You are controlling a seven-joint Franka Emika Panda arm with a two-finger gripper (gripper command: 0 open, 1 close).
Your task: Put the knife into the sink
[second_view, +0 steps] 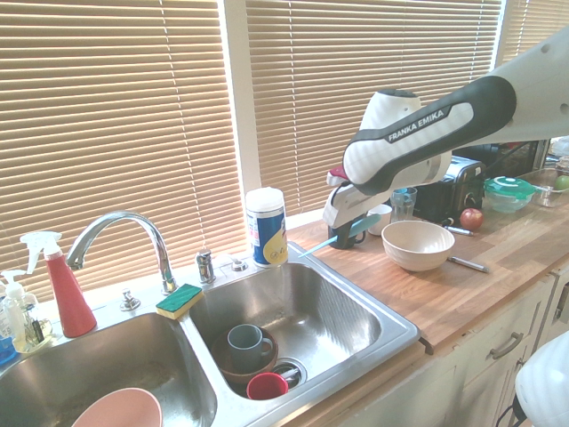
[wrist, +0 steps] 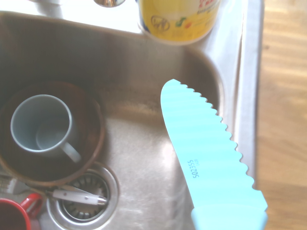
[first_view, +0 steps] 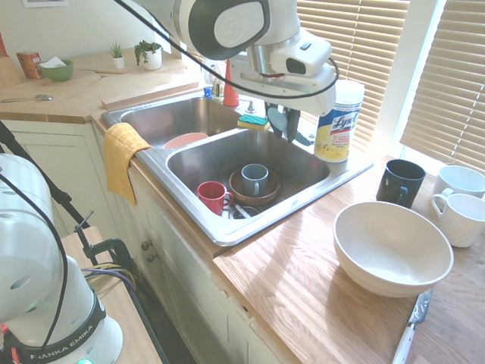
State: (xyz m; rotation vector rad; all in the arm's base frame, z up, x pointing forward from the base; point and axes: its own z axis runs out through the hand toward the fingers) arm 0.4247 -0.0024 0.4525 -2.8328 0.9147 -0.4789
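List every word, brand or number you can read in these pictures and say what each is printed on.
"FRANKA EMIKA": on the white arm's dark band, and again on the second arm's base.
"Lysol", only partly legible: on the yellow-and-white wipes canister beside the sink.
"502355": along the blade of the turquoise knife, readable in the wrist view.
The canister's smaller print and the logo near its base are too blurred to read.

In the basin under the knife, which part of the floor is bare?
The bare steel of the sink lies between the brown bowl and the wall nearest the Lysol canister. The grey mug, red mug and drain crowd the rest.
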